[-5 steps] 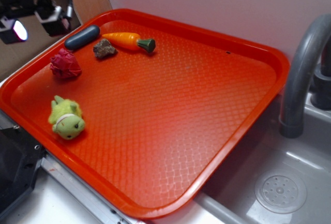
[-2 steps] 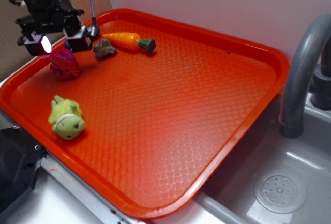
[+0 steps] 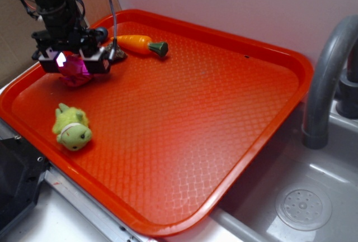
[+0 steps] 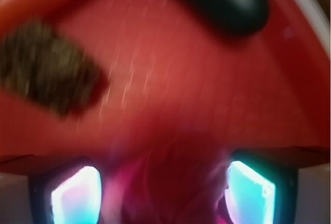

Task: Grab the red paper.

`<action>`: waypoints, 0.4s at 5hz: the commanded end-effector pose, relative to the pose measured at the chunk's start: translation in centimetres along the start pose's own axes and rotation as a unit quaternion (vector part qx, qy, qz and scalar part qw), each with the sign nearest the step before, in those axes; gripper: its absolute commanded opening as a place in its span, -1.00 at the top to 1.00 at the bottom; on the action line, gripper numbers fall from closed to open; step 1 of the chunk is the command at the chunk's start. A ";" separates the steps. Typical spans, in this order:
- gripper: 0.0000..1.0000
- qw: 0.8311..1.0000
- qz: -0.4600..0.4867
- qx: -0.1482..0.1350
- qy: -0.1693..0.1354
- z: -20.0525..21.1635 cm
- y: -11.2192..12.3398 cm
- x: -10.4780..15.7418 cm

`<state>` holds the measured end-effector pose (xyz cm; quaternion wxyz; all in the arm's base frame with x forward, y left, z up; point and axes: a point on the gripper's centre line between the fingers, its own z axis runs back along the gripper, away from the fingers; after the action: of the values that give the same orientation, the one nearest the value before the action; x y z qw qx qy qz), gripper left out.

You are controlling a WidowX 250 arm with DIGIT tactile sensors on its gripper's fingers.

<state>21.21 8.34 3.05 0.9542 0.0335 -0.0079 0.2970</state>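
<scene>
The red paper [image 3: 76, 72], a crumpled crimson-magenta ball, lies near the far left of the orange-red tray [image 3: 291, 63]. My gripper [image 3: 72, 63] hangs right over it and covers its top. The jaws stand open, one on each side of the ball. In the wrist view the red paper [image 4: 173, 182] fills the gap between the two glowing fingertips [image 4: 77, 195], blurred by motion, and my gripper [image 4: 163, 195] is not closed on it. I cannot tell whether the fingers touch the paper.
A brown rock [image 4: 49, 69] and a dark blue oblong object [image 4: 222, 1] lie just beyond the paper. A toy carrot [image 3: 140, 43] sits further back, a green plush toy [image 3: 71, 128] nearer the front rim. A grey faucet [image 3: 324, 80] and sink drain [image 3: 302, 205] stand to the right.
The gripper has come from the far left corner, down and forward, until it stands over the red paper. Nothing on the tray has moved.
</scene>
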 end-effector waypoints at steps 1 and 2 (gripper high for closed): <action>1.00 1.000 0.007 0.019 -0.004 -0.3 1.1 0.2; 1.00 1.000 0.004 0.024 -0.005 0.3 1.2 0.3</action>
<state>20.54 8.74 2.46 0.9528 0.0540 0.0198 0.2981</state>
